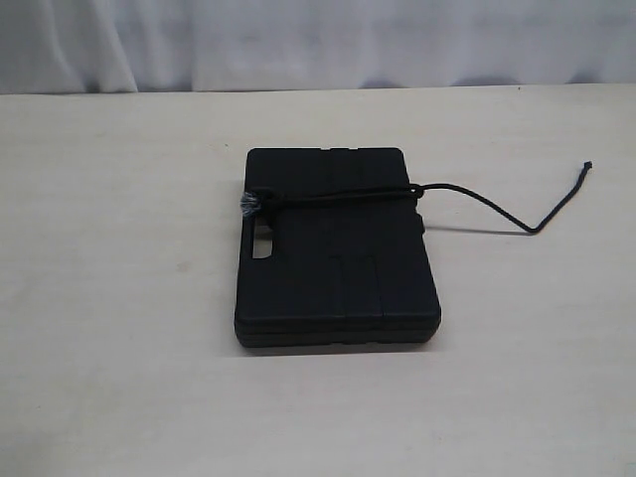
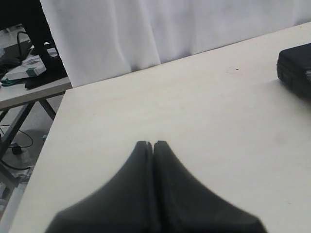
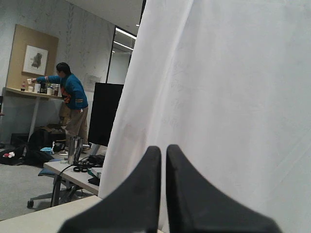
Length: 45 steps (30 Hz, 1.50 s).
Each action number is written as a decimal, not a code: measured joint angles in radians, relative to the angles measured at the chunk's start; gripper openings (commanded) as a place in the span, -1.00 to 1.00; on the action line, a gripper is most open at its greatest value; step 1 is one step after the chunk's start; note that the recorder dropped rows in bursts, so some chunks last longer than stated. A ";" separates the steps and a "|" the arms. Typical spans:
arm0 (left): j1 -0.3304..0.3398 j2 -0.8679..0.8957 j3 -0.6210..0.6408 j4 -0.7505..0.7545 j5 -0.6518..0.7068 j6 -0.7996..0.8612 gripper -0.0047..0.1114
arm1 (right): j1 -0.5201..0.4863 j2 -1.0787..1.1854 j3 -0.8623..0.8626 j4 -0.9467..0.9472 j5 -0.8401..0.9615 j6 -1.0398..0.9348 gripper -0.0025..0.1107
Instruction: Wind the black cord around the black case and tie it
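Observation:
The black case [image 1: 338,248] lies flat in the middle of the table, handle slot on its left side. The black cord [image 1: 338,195] crosses the case's far part, with a greyish knot [image 1: 249,204] at the case's left edge. Its free end [image 1: 556,204] trails off to the right across the table. Neither gripper shows in the exterior view. My left gripper [image 2: 153,143] is shut and empty over bare table, a corner of the case [image 2: 296,68] far from it. My right gripper [image 3: 164,148] is shut and empty, facing the white curtain; neither case nor cord shows there.
A white curtain [image 1: 318,40] hangs behind the table's far edge. The table's left edge [image 2: 43,160] shows in the left wrist view, with another desk and cables beyond it. A person [image 3: 70,97] stands at a counter far off in the right wrist view.

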 measured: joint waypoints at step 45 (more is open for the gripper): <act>0.000 0.000 0.000 0.002 0.004 -0.180 -0.92 | 0.000 0.000 0.000 0.012 0.000 0.000 -0.88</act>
